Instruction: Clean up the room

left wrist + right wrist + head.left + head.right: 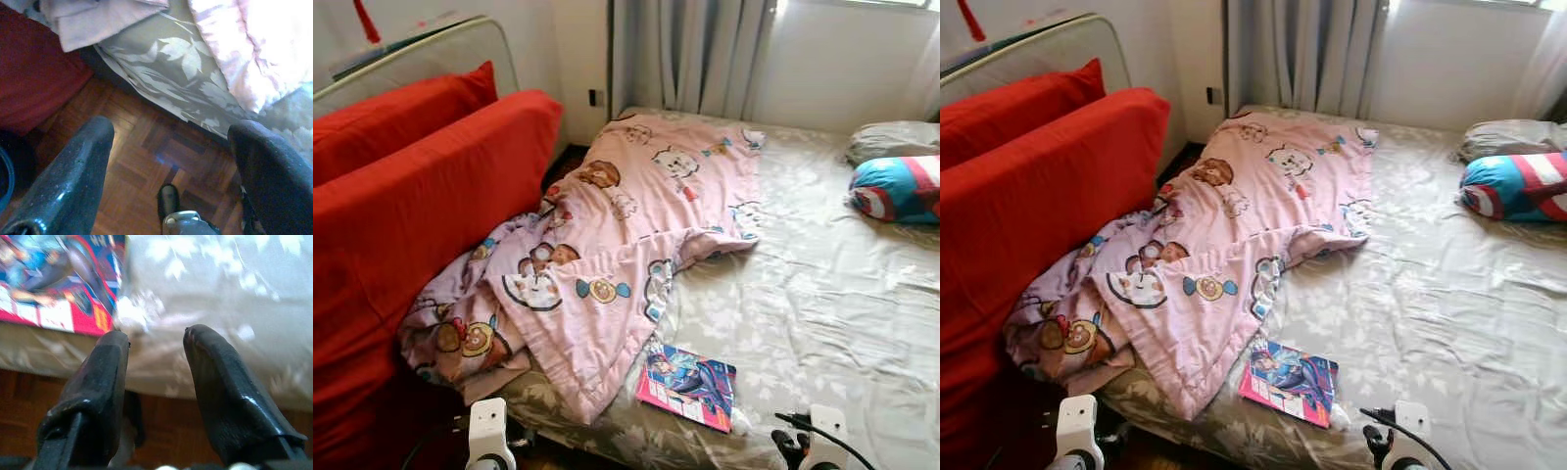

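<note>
Hovering my right gripper (155, 340) at the bed (822, 294) edge, jaws narrowly parted and empty; the book (58, 279) lies just ahead. It looks thin, light, glossy, likely slippery: I would pinch its near edge. Left gripper (168, 129) hangs wide open.

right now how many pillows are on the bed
2, both at the bed's far right corner: a grey pillow by the wall, and a blue, red and white one just in front of it. The rumpled pink blanket could hide more.
</note>
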Robot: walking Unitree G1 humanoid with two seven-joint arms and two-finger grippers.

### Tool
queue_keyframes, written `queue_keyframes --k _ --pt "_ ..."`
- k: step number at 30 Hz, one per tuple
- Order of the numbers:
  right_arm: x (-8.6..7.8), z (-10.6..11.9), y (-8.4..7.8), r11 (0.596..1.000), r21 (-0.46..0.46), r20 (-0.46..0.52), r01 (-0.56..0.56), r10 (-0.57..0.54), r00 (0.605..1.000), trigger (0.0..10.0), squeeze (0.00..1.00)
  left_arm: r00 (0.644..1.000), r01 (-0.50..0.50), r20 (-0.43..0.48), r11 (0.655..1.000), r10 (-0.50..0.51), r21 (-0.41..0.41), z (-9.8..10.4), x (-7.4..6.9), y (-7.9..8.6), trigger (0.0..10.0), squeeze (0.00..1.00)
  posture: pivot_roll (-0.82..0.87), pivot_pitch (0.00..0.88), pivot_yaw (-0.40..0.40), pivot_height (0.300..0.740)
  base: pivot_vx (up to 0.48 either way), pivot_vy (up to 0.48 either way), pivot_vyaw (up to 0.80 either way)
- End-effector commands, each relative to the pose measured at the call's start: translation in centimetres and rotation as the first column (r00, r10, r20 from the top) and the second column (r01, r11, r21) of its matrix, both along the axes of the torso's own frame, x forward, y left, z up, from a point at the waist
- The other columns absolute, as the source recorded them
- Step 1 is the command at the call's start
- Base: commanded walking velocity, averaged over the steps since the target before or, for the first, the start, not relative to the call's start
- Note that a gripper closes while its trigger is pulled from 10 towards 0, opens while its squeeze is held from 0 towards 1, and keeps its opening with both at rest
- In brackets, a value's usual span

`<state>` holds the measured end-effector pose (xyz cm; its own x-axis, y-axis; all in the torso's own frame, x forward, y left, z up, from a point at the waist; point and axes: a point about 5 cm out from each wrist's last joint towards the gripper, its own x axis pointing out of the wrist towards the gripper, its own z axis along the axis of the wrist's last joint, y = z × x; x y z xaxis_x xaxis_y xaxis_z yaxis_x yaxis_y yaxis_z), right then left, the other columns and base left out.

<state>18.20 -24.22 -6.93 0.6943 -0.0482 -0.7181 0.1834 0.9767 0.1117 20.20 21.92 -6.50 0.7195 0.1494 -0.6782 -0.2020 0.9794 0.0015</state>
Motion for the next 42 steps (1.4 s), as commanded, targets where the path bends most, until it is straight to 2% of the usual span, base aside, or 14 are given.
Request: queue_keyframes --k 1,4,5,6,7,8,12,13,15,17,30,34,37,42 --pt "0.5 0.4 0.0 1.000 0.011 0.053 0.002 -0.003 0.999 10.0 0.00 1.000 -0.015 0.024 1.000 0.015 0.001 0.1 -0.1 0.4 10.0 0.00 -0.01 0.000 0.021 0.740 0.000 0.000 0.00" --pt "0.5 0.5 0.1 1.000 0.018 0.081 -0.004 0.002 0.997 10.0 0.00 0.999 -0.031 0.044 1.000 0.031 -0.006 0.2 -0.2 0.4 10.0 0.00 -0.01 0.000 0.024 0.740 0.000 0.000 0.00" --pt "0.6 0.6 0.1 1.000 0.021 0.101 -0.014 0.012 0.995 10.0 0.00 0.982 0.005 0.191 0.999 -0.012 0.034 2.7 3.7 -0.2 10.0 0.00 -0.01 0.000 0.028 0.740 0.000 0.000 0.00" --pt "0.6 0.7 0.2 0.999 0.026 0.122 -0.025 0.022 0.992 10.0 0.00 0.918 0.027 0.392 0.997 -0.055 0.075 7.1 8.8 -1.4 10.0 0.00 -0.02 0.000 0.033 0.740 0.000 0.000 0.00" --pt "0.6 0.7 0.2 0.999 0.026 0.122 -0.025 0.022 0.992 10.0 0.00 0.918 0.027 0.392 0.997 -0.055 0.075 7.1 8.8 -1.4 10.0 0.00 -0.02 0.000 0.033 0.740 0.000 0.000 0.00" --pt "0.6 0.7 0.3 0.999 0.031 0.137 -0.030 0.026 0.990 10.0 0.00 0.886 0.019 0.460 0.996 -0.056 0.085 9.0 10.4 -1.5 10.0 0.00 -0.02 0.000 0.036 0.740 0.000 0.000 0.00" --pt "0.4 0.8 0.4 0.998 0.038 0.162 -0.040 0.034 0.986 10.0 0.00 0.864 0.004 0.499 0.992 -0.067 0.125 10.0 11.0 -1.0 10.0 0.00 -0.03 0.000 0.042 0.740 0.000 0.000 0.00" --pt "4.4 2.8 2.4 0.995 0.029 0.293 -0.091 0.078 0.953 10.0 0.00 0.839 -0.012 0.541 0.992 -0.060 0.128 10.7 11.2 -0.9 10.0 0.00 -0.03 0.000 0.044 0.740 0.000 0.000 0.00" --pt "11.2 7.9 6.5 0.986 -0.007 0.506 -0.165 0.146 0.850 10.0 0.00 0.811 -0.015 0.581 0.991 -0.066 0.134 11.2 11.3 -1.0 10.0 0.00 -0.02 0.000 0.045 0.740 0.000 0.000 0.00" --pt "11.9 8.7 6.9 0.986 -0.015 0.543 -0.168 0.149 0.826 10.0 0.00 0.799 -0.006 0.596 0.989 -0.085 0.149 11.3 11.0 -1.1 10.0 0.00 -0.02 0.000 0.044 0.740 0.000 0.000 0.00" --pt "11.4 10.3 7.0 0.975 -0.105 0.673 -0.195 0.214 0.708 10.0 0.00 0.764 0.006 0.634 0.983 -0.122 0.182 9.7 6.8 -0.8 10.0 0.00 0.00 0.000 -0.016 0.740 0.000 0.000 0.00" --pt "10.4 10.2 6.5 0.980 -0.122 0.688 -0.160 0.200 0.697 10.0 0.00 0.735 0.075 0.652 0.978 -0.187 0.197 10.2 6.0 -1.3 10.0 0.00 0.01 0.000 -0.027 0.740 0.000 0.000 0.00" --pt "9.8 10.0 6.0 0.983 -0.135 0.693 -0.122 0.182 0.697 10.0 0.00 0.718 0.138 0.637 0.954 -0.281 0.266 10.4 5.3 -1.5 10.0 0.00 0.01 0.000 -0.030 0.740 0.000 0.000 0.00" --pt "8.9 9.8 5.7 0.988 -0.129 0.687 -0.080 0.147 0.712 10.0 0.00 0.722 0.119 0.634 0.953 -0.277 0.280 10.8 4.5 -0.7 10.0 0.00 0.02 0.000 -0.029 0.740 0.000 0.000 0.00"
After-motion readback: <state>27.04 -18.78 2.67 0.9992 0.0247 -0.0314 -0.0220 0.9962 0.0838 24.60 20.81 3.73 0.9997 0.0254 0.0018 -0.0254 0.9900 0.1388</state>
